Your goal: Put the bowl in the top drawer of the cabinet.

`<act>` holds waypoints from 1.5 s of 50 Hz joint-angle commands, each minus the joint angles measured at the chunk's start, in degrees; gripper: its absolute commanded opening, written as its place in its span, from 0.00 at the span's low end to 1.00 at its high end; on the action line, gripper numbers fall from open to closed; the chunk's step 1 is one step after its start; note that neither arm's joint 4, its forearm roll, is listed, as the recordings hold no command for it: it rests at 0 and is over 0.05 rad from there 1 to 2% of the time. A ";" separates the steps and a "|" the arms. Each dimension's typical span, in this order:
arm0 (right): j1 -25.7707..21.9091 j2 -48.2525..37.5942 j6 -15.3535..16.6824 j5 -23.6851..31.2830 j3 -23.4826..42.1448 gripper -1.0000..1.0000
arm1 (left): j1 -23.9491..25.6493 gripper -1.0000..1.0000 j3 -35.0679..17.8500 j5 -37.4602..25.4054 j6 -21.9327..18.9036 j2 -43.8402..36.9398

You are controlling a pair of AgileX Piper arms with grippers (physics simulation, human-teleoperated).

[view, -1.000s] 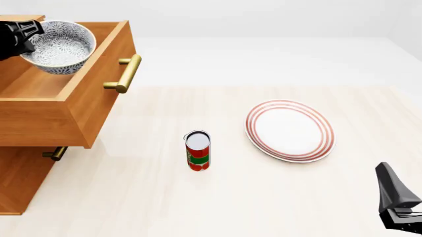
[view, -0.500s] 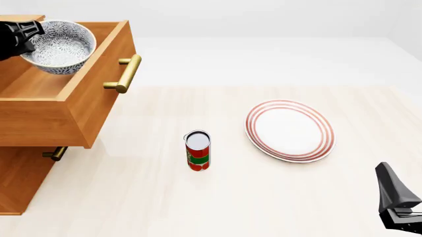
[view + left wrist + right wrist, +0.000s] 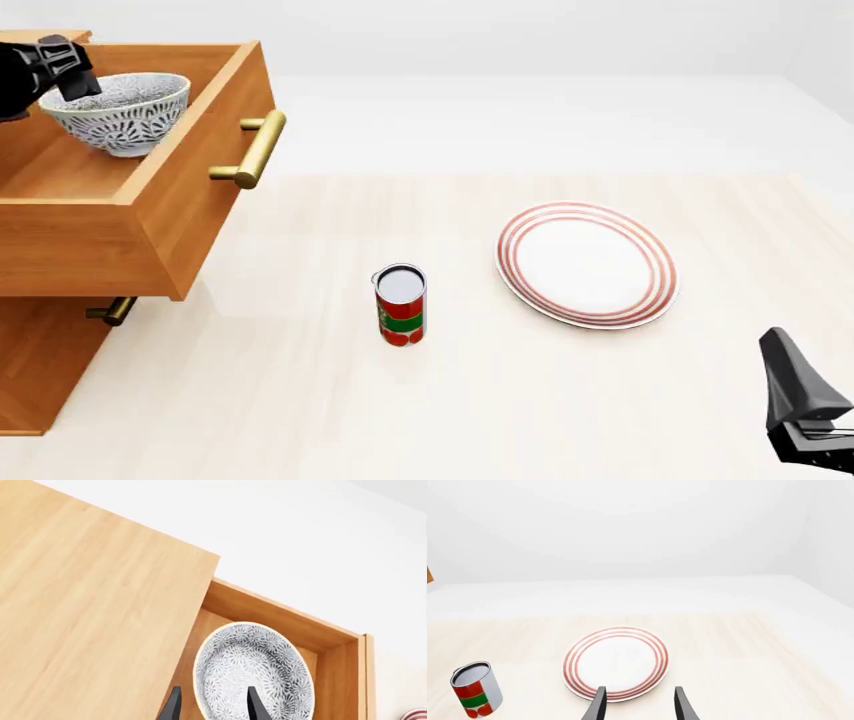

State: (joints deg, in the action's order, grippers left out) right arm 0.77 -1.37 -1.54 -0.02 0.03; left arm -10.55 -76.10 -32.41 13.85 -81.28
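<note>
The blue-grey patterned bowl (image 3: 120,115) sits upright inside the pulled-out top drawer (image 3: 200,190) of the wooden cabinet (image 3: 40,360), toward the drawer's back. My left gripper (image 3: 60,65) hovers just above the bowl's far-left rim, open and holding nothing. In the left wrist view the bowl (image 3: 257,675) lies beyond the spread fingers of the left gripper (image 3: 212,692), within the drawer wall (image 3: 267,612), beside the cabinet top (image 3: 87,605). My right gripper (image 3: 790,365) stands open at the near right edge, far from the cabinet; the right wrist view shows it (image 3: 639,692) with nothing between its fingers.
A white plate with red rings (image 3: 587,265) lies right of centre, seen also as the plate (image 3: 616,662) from the right wrist. A red and green can (image 3: 400,305) stands upright mid-table. The drawer's brass handle (image 3: 254,150) juts out; the lower drawer's handle (image 3: 114,312) shows beneath.
The bowl was tilted and held at its rim by the left gripper. It now sits lower and upright on the drawer floor, released. The right arm has not moved.
</note>
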 commanded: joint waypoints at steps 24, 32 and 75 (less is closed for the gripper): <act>0.00 -0.08 0.00 -0.08 0.00 1.00 | -0.20 1.00 -2.07 -2.89 0.15 1.30; -0.01 -0.09 -0.01 -0.08 0.00 1.00 | 0.86 1.00 -3.22 -5.03 0.40 4.14; 0.00 -0.06 0.01 -0.07 0.00 1.00 | 15.84 1.00 -11.69 -21.16 8.38 29.64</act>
State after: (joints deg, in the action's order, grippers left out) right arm 0.77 -1.45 -1.54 -0.10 0.03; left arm 0.36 -87.06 -50.23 19.73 -58.59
